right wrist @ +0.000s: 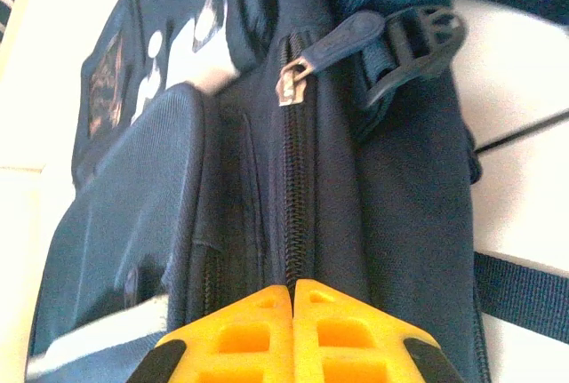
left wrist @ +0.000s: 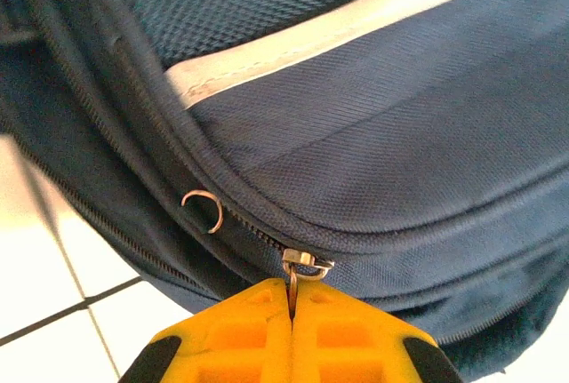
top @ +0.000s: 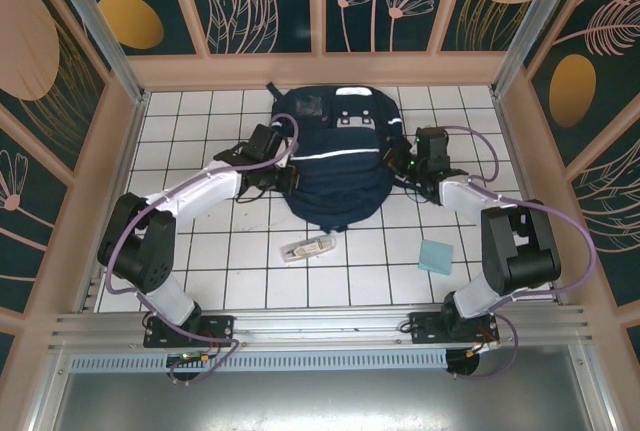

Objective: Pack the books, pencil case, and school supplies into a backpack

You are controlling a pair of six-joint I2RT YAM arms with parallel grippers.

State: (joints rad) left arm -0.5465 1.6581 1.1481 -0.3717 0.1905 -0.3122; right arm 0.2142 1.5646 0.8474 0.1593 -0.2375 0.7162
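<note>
- The backpack (top: 335,166) lies far-centre; the clear tube (top: 307,248) and teal pad (top: 436,256) sit nearer.
- The left gripper (left wrist: 292,299) is pinched shut on the zipper pull (left wrist: 302,263) at the bag's left: draw along the track, not upward.
- The right gripper (right wrist: 292,290) is closed at the right zipper seam (right wrist: 298,161); whether it holds fabric I cannot tell. It should brace.

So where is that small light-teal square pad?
Top view: the pad lies right of centre on the white tiles, between the navy-blue backpack and the right arm.

Top external camera high above the near edge, looking down on the tiled desk (top: 250,281), left wrist camera looking past left claw (left wrist: 292,299), very near a zipper pull (left wrist: 307,264), right wrist camera past right claw (right wrist: 292,299), equally near, all three sharing the backpack (top: 335,166)
</note>
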